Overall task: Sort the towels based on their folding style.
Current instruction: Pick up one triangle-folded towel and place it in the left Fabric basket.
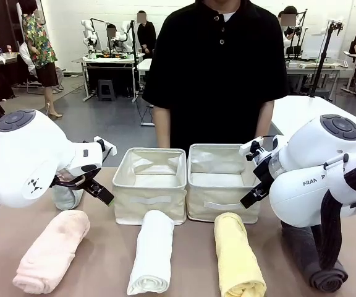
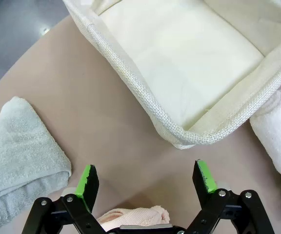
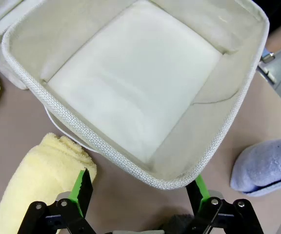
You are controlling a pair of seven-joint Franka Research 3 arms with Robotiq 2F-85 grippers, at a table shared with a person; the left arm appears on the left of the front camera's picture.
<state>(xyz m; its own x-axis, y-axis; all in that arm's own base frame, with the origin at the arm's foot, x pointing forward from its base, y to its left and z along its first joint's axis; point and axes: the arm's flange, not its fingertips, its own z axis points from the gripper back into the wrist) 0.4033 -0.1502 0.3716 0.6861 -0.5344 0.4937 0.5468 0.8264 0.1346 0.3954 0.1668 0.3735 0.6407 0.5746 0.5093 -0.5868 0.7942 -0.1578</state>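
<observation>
"FRAN" on R arm [image 1: 314,183]

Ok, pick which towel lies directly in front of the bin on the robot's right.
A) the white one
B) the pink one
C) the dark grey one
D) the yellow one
D: the yellow towel lies rolled on the table just in front of the right bin, while the white towel lies in front of the left bin.

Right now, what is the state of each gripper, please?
Left gripper: open, holding nothing.
Right gripper: open, holding nothing.
</observation>
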